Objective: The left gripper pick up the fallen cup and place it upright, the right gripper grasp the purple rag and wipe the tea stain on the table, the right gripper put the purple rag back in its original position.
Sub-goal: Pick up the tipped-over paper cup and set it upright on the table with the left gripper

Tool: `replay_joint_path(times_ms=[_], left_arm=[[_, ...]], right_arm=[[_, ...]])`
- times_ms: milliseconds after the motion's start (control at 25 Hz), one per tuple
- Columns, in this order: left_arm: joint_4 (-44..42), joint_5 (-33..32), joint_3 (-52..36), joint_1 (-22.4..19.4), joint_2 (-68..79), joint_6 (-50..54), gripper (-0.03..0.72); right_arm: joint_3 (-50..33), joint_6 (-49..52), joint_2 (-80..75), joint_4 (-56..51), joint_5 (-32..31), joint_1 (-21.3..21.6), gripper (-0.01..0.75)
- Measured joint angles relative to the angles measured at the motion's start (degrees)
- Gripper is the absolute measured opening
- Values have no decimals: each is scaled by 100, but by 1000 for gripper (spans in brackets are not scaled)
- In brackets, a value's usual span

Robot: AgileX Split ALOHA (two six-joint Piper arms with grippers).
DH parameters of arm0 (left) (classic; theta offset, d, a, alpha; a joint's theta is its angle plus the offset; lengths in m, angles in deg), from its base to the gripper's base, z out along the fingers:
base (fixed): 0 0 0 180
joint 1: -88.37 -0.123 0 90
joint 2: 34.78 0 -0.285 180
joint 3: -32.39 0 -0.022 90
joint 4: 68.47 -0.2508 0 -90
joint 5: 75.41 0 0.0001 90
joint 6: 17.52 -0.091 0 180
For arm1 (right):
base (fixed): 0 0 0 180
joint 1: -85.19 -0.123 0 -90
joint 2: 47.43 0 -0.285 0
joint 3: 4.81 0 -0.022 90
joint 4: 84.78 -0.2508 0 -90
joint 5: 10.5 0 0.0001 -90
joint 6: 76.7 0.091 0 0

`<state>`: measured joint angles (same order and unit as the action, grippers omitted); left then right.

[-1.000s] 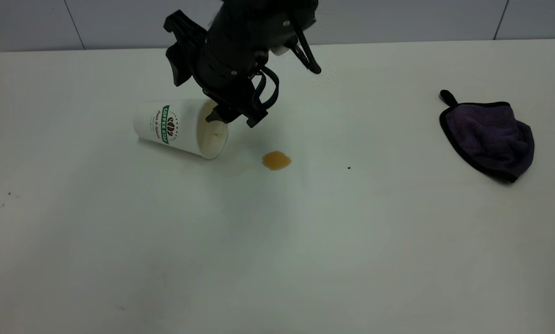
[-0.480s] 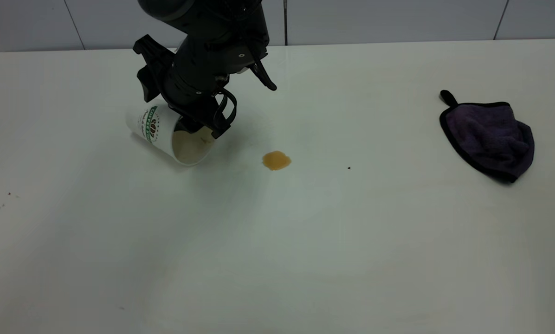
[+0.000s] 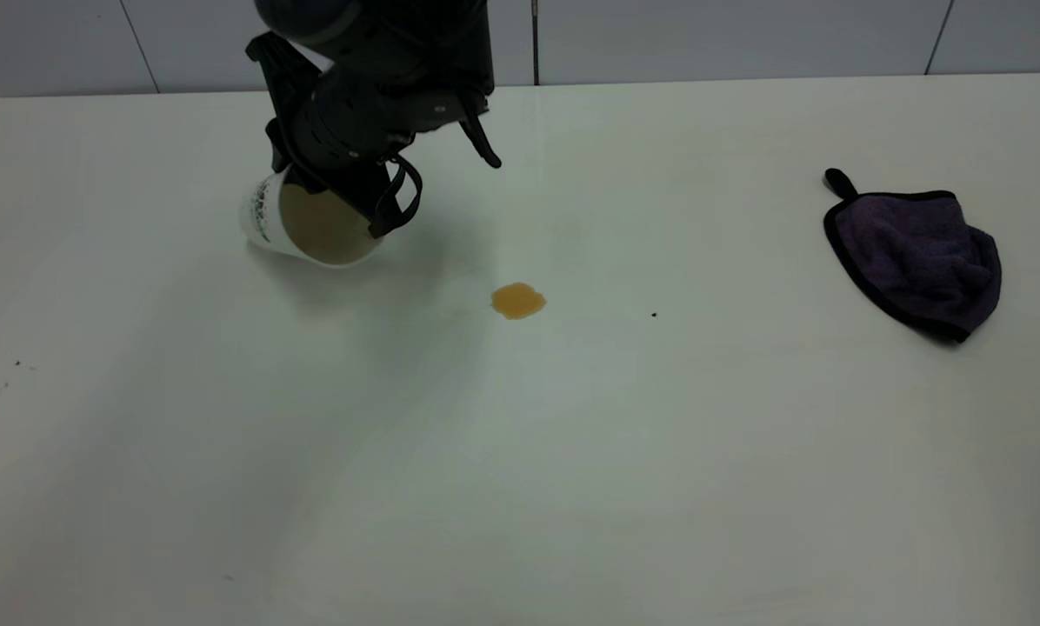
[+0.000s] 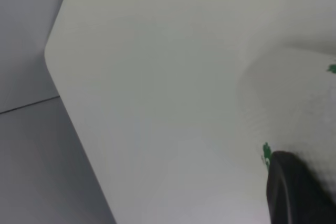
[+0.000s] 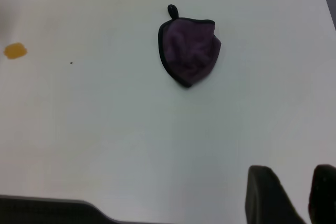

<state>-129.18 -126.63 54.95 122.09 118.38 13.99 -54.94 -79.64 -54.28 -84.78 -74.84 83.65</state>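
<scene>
My left gripper [image 3: 339, 193] is shut on the rim of the white cup [image 3: 307, 224] at the table's back left. The cup is tilted, its tea-stained mouth turned toward the table's front. In the left wrist view the ribbed cup wall [image 4: 294, 98] lies against one dark finger [image 4: 294, 192]. The amber tea stain [image 3: 518, 301] lies on the table [image 3: 520, 487] to the right of the cup. The purple rag [image 3: 916, 261] is bunched at the far right. In the right wrist view, my right gripper [image 5: 293, 174] hangs open well short of the rag [image 5: 189, 51], with the stain [image 5: 15, 51] off to one side.
A tiny black speck [image 3: 654, 315] sits right of the stain. The table's rounded corner [image 4: 50, 59] shows in the left wrist view. A grey tiled wall [image 3: 746, 35] runs behind the table.
My left gripper has swung the cup's mouth from facing right to facing the front and carried it to the left and back. The rag and stain have not moved.
</scene>
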Motion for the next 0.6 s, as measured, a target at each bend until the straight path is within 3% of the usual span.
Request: replay_joint_path(times_ms=[200,440,600], left_arm=[[1586,105,579,-138,-528,-1533,-21],[4960,-82,1672,-938,-723,-3870,-22],[6254,12,1751,-1377,-698,-4457,-22]], right_arm=[[0,0,0,0,0,0,239],[0,0,0,0,0,0,239],[0,0,0,0,0,0,239]])
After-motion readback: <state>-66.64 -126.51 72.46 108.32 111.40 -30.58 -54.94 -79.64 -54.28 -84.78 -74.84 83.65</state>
